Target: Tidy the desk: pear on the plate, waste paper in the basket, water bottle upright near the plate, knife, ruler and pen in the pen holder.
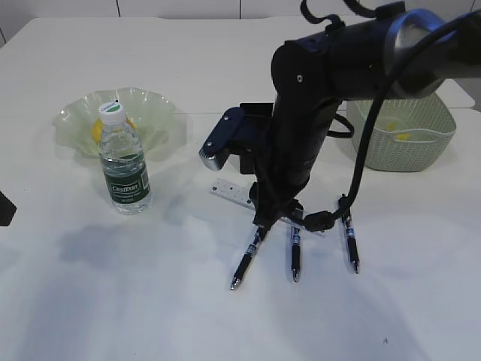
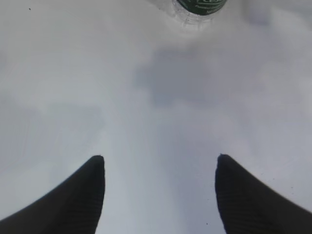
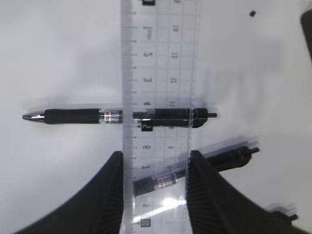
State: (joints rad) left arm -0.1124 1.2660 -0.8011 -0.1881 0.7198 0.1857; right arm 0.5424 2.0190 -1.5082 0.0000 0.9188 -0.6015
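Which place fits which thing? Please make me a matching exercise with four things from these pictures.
Things:
1. water bottle
2. waste paper
3. ruler
4. pear

Places:
A. in the basket
B. on the plate
C. upright on the desk
D. between the fingers of the right gripper

Pairs: 1-C, 2-A, 3-D, 4-B

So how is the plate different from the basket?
The plate is shallow with a wavy, see-through rim; the basket is deep with woven-look sides. The plate sits left behind the water bottle; the basket sits right. Both are green and hold something yellow.
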